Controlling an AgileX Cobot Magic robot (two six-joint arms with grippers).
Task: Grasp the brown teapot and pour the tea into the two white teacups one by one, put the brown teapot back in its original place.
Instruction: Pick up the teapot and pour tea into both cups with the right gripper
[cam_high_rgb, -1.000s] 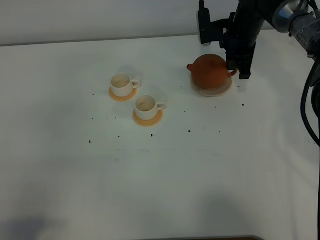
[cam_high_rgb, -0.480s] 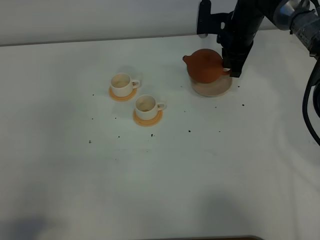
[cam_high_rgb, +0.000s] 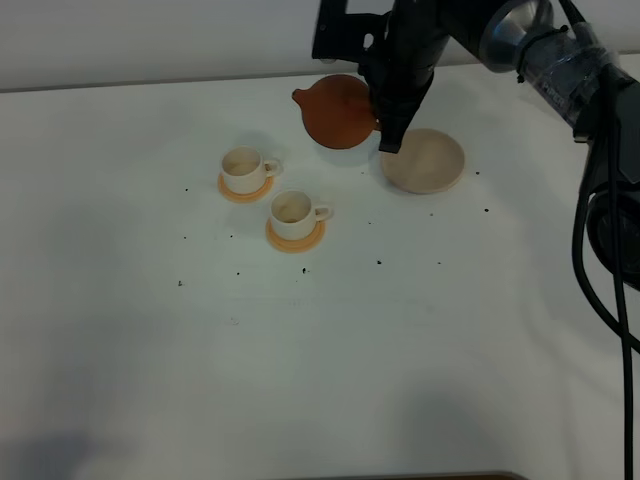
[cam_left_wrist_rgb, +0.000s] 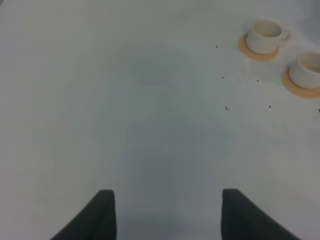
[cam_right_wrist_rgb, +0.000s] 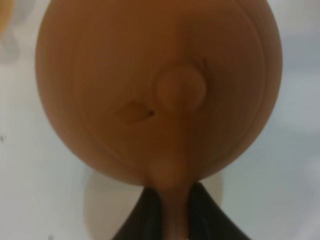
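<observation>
One hand (cam_high_rgb: 386, 132) hides teapot (cam_high_rgb: 335, 112) handle.

Held the teapot (cam_high_rgb: 335, 112) in the right gripper (cam_high_rgb: 386, 126), clear of the table (cam_high_rgb: 400, 350), between the bare saucer (cam_high_rgb: 423, 160) and two cups (cam_high_rgb: 243, 168) (cam_high_rgb: 292, 210) on orange coasters (cam_high_rgb: 296, 240), spout pointing left.

The brown teapot (cam_high_rgb: 335, 112) is hanging lifted at the far side, spout pointing left. The beige saucer (cam_high_rgb: 423, 160) is lying bare just right of it. The far teacup (cam_high_rgb: 243, 168) and the near teacup (cam_high_rgb: 291, 210) are standing upright to the left.
</observation>
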